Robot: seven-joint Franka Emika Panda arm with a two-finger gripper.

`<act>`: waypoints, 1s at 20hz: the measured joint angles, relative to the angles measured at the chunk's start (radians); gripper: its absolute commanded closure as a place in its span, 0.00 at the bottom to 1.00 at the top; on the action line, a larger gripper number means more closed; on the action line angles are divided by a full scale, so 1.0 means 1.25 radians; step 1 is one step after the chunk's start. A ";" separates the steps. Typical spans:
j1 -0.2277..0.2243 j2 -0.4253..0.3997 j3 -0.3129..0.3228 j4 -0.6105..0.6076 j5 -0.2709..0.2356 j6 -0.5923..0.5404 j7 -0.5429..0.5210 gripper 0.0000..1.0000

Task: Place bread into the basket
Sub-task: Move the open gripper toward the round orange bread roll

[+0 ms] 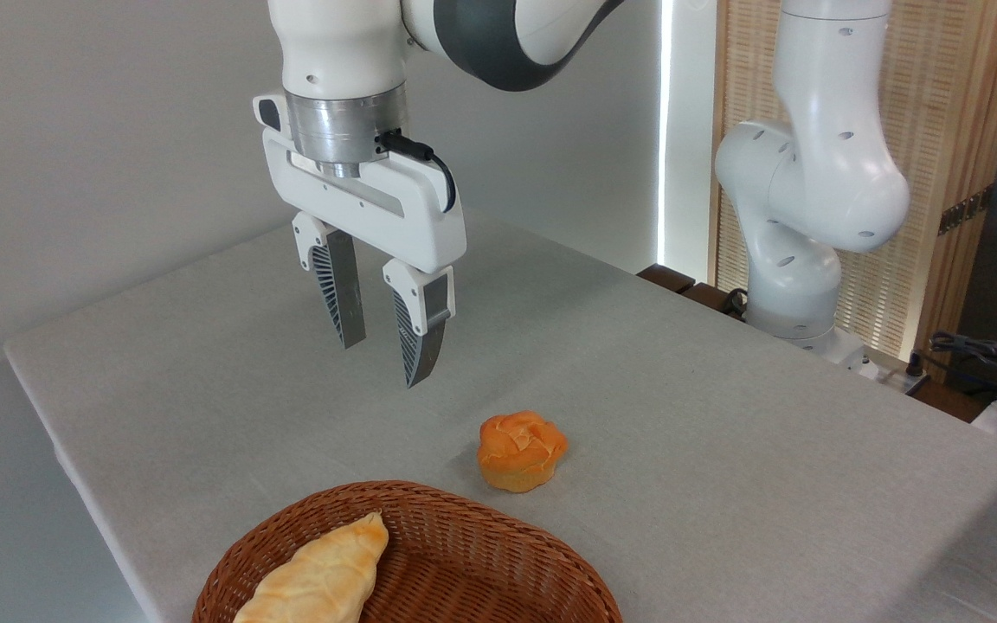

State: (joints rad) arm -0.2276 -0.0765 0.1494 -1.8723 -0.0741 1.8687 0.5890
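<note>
Grey cloth covers the table [723, 415], and its near left edge runs slanting past the basket. At the very front sits the basket [498, 554], brown and woven, cut off by the bottom of the picture. Inside it, on the left side, lies a pale yellow loaf [321, 575]. It is long, and its pointed tip aims up and to the right, toward the far rim. Just past the basket's far rim, a little to the right, the bread [522, 450] sits on the cloth. It is round and orange, with its knotted top facing up, so it has no long side. It does not touch the basket. Bare cloth lies all around it, with lots of room to the right and far side. Farther back and to the left, the gripper [384, 359] hangs in the air, pointing down. Its two fingers are apart and hold nothing. Behind stand the arm's white base [797, 285], a grey wall and a wooden screen [966, 156].
</note>
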 measured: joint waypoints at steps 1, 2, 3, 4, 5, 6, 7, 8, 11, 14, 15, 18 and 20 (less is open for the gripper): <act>0.000 0.000 0.000 0.000 0.000 0.000 0.000 0.00; 0.001 0.000 0.000 0.000 0.000 0.000 0.002 0.00; 0.001 0.000 0.000 0.001 0.000 0.000 0.006 0.00; 0.000 0.000 0.000 0.002 0.000 0.000 0.011 0.00; 0.000 0.000 -0.001 0.002 0.000 0.000 0.017 0.00; 0.000 0.000 -0.002 0.003 0.000 0.000 0.030 0.00; 0.000 0.000 -0.002 0.004 0.000 0.000 0.052 0.00; 0.000 0.000 -0.002 0.005 0.000 0.000 0.075 0.00; 0.000 0.000 -0.002 0.006 0.000 0.000 0.093 0.00; -0.001 0.003 -0.004 0.006 0.000 0.000 0.078 0.00; -0.001 0.005 -0.005 0.006 0.000 0.000 0.074 0.00; -0.001 0.009 -0.006 0.006 0.000 0.000 0.063 0.00; 0.000 0.008 -0.004 0.006 0.000 -0.001 0.059 0.00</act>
State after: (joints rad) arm -0.2282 -0.0663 0.1441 -1.8651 -0.0741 1.8672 0.6633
